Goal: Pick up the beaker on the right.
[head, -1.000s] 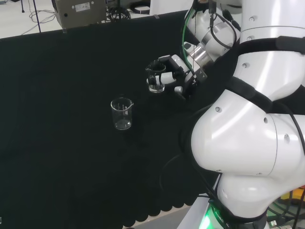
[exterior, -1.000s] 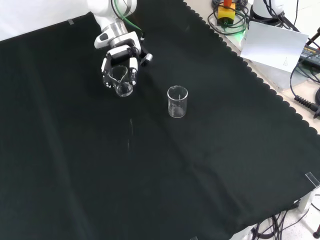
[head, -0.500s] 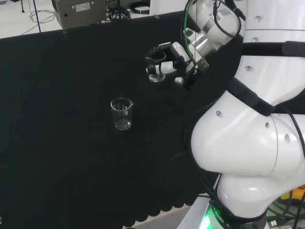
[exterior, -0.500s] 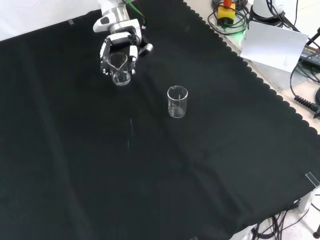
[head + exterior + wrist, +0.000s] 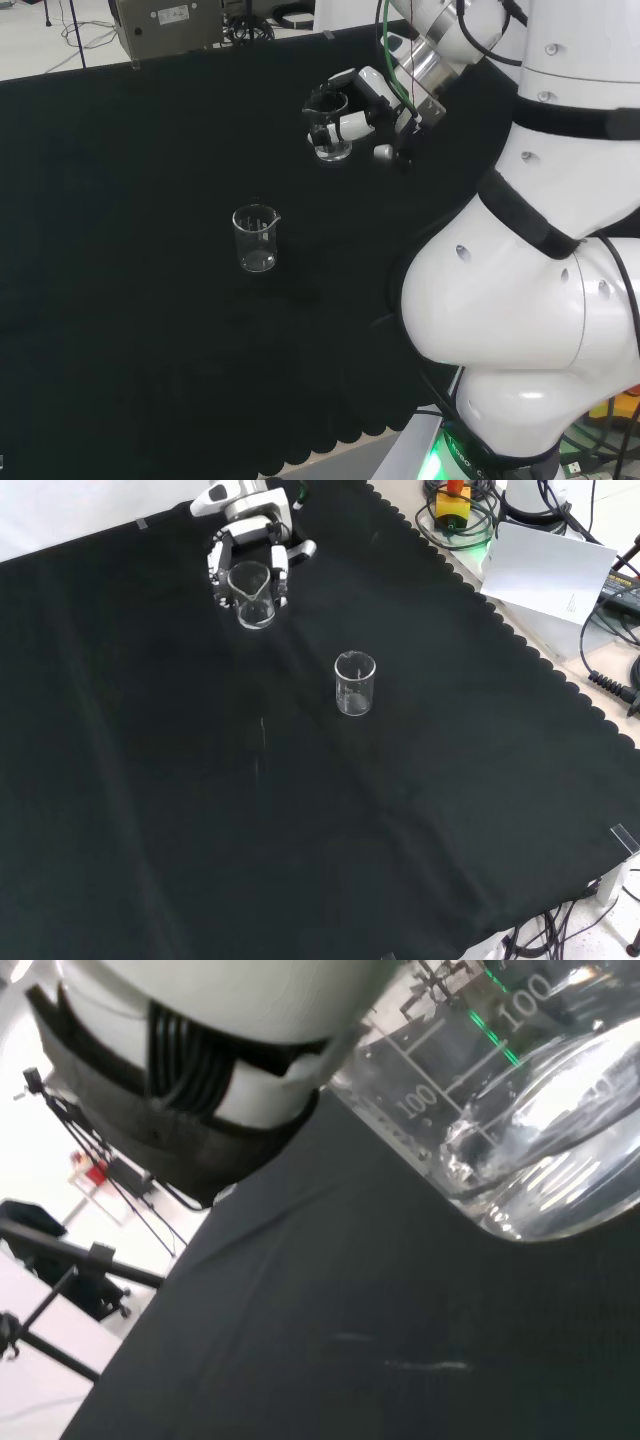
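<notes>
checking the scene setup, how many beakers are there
2. One beaker is held in the hand, lifted off the black cloth near the top of the front view. The other beaker stands alone on the cloth, near its middle.

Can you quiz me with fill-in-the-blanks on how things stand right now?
1. The robot hand has its fingers curled round a clear ____.
2. The held beaker is ____ the black cloth, not resting on it.
3. The other beaker stands ____ on the cloth.

Missing words: beaker; above; upright
</notes>
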`<state>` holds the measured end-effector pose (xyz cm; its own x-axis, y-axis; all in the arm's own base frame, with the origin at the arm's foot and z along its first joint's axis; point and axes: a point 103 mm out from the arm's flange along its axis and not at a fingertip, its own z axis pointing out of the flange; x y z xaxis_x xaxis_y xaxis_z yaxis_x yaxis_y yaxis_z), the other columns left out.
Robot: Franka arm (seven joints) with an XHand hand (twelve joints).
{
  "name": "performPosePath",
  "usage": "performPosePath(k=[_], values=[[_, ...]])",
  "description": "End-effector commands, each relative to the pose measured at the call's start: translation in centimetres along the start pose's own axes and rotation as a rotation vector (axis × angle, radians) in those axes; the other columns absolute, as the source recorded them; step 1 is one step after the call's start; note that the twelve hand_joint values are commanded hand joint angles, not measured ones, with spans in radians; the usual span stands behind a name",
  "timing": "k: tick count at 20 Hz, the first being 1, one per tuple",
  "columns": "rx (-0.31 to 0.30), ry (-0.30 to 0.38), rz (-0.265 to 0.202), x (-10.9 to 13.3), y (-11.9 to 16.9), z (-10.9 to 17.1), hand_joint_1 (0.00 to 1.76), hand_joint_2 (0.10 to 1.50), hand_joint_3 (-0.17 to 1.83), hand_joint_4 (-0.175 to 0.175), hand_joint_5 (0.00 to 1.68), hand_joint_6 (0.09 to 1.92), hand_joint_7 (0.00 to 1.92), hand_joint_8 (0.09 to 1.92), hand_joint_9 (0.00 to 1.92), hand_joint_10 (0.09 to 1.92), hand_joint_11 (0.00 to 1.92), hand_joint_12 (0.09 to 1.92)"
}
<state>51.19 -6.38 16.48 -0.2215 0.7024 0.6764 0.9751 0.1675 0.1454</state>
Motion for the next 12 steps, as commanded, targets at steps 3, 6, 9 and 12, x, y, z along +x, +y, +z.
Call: performPosePath(k=[3, 6, 9, 12], values=[[0.101, -0.110, 0.023, 3.8, -3.1, -1.2, 1.17, 0.70, 0.52, 0.046, 1.37, 0.43, 1.61, 0.10, 1.66, 0.09, 1.47, 0.70], [0.115, -0.134, 0.028, 4.6, -4.0, -1.8, 1.17, 0.70, 0.52, 0.044, 1.37, 0.43, 1.61, 0.10, 1.66, 0.09, 1.47, 0.70], [0.119, -0.152, 0.037, 5.2, -4.9, -2.0, 1.17, 0.70, 0.52, 0.041, 1.37, 0.43, 1.61, 0.09, 1.66, 0.09, 1.47, 0.70], [0.126, -0.169, 0.039, 5.8, -5.7, -2.1, 1.18, 0.69, 0.55, 0.011, 1.36, 0.46, 1.62, 0.09, 1.67, 0.09, 1.48, 0.69]])
